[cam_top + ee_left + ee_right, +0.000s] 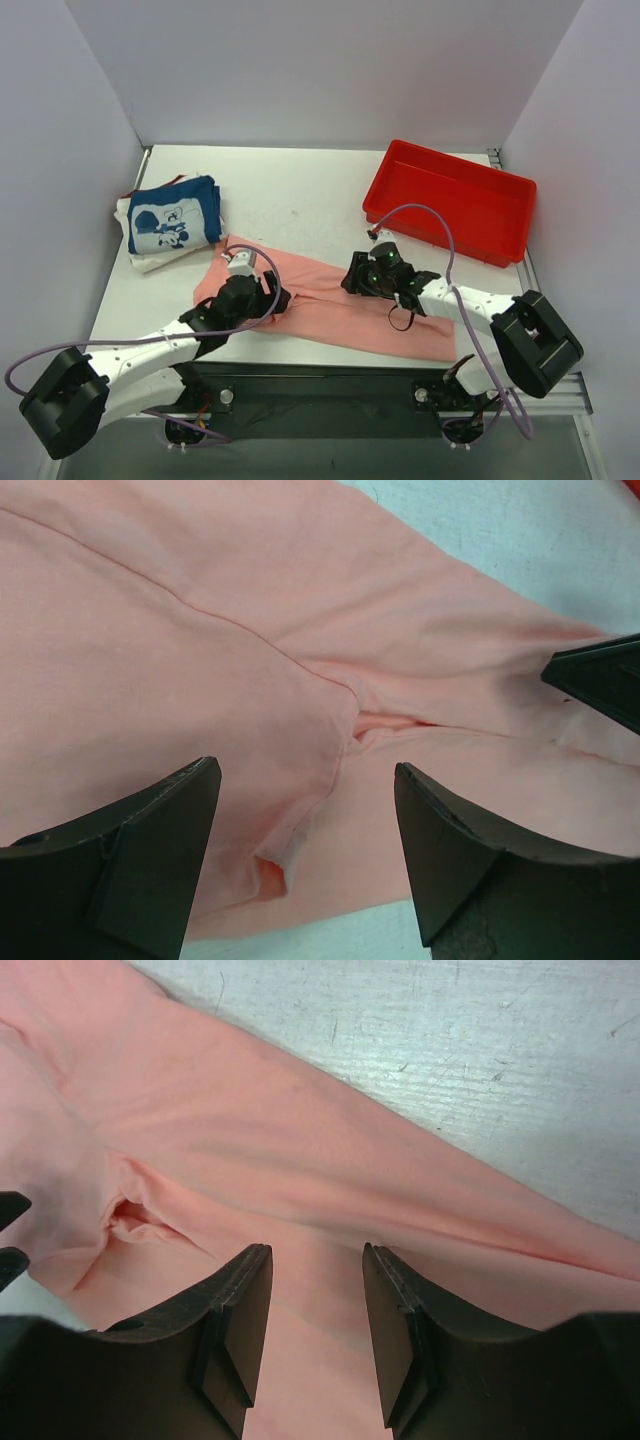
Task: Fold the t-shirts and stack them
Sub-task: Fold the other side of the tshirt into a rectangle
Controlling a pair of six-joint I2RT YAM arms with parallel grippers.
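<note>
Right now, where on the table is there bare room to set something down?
Widest bare table lies at the back, between the folded stack and the red tray, behind the pink shirt. A smaller patch lies in front of the stack. The front middle is crowded: left gripper and right gripper over that shirt.

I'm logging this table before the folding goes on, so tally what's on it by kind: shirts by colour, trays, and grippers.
Pink t-shirt, partly folded: 1
Navy t-shirt, folded, top of the pile: 1
White t-shirt under it: 1 showing; more may be hidden
Red t-shirt, edge showing in the pile: 1
Red tray: 1
Grippers, left gripper and right gripper: 2
Total: at least 7
</note>
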